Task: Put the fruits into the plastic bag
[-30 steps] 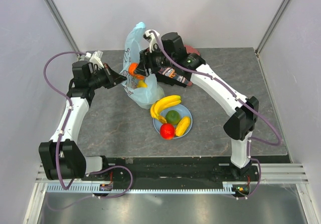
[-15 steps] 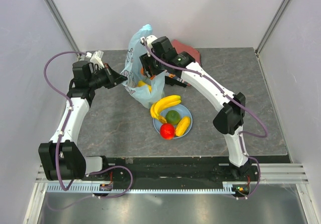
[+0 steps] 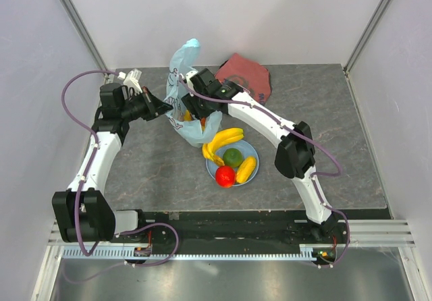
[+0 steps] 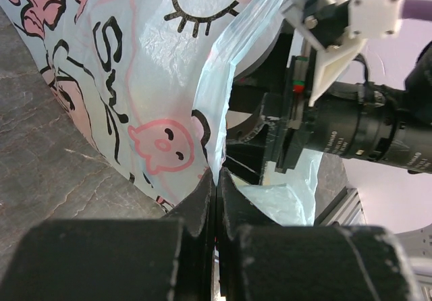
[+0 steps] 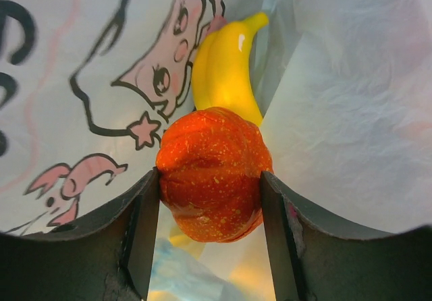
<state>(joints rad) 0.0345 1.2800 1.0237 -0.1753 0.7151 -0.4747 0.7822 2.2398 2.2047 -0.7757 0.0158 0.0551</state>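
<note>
Overhead, we see the plastic bag (image 3: 181, 61) standing open just behind the plate (image 3: 212, 171), which bears the bananas (image 3: 221, 142), a green fruit (image 3: 233, 156), a red fruit (image 3: 225, 176) and a yellow oblong fruit (image 3: 246, 169). Our left gripper (image 4: 214, 179) is clamped tight on the bag's rim. Our right gripper (image 5: 209, 179), down inside the bag, squeezes the orange fruit (image 5: 212, 169) between its fingers, beside a curved yellow fruit (image 5: 226, 71).

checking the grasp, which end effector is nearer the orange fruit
Right. The right end effector clamps the orange fruit inside the plastic bag; the left end effector pinches the bag's rim, apart from the fruit.
</note>
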